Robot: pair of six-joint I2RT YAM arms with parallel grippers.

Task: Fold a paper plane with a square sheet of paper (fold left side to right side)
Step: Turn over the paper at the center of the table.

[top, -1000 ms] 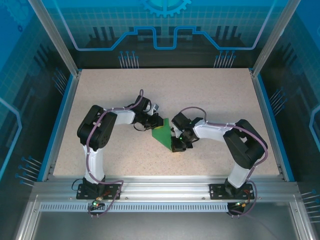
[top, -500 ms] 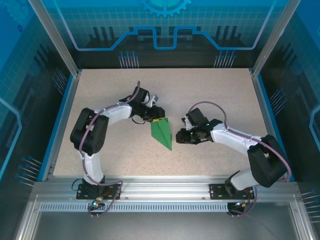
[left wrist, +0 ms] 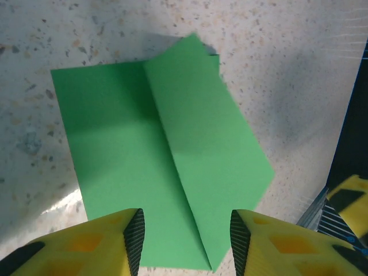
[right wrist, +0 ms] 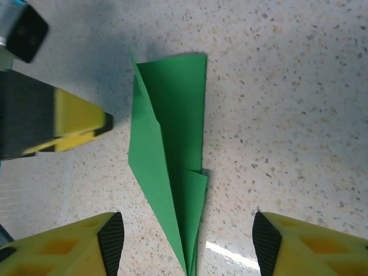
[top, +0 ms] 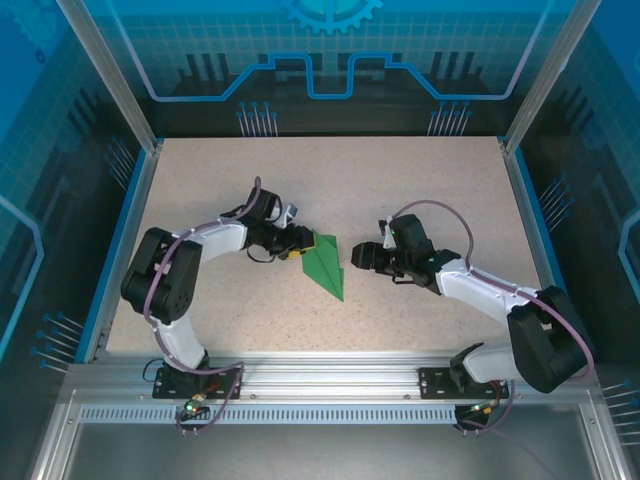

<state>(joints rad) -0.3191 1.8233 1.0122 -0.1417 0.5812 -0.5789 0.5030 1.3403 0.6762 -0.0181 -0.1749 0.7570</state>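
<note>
One pointed bright green folded paper (top: 326, 265) (centre crease showing) | left gripper (top: 300, 248) wide, at left edge | right gripper (top: 358, 258) wide, apart

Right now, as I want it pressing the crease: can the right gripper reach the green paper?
Likely yes: the right gripper, open, faces the green paper with nothing between them; the left gripper sits at its opposite edge.

Creased green paper (left wrist: 167, 167) flat on speckled table (left wrist: 299, 75), open pincer (left wrist: 183, 241) above
</note>
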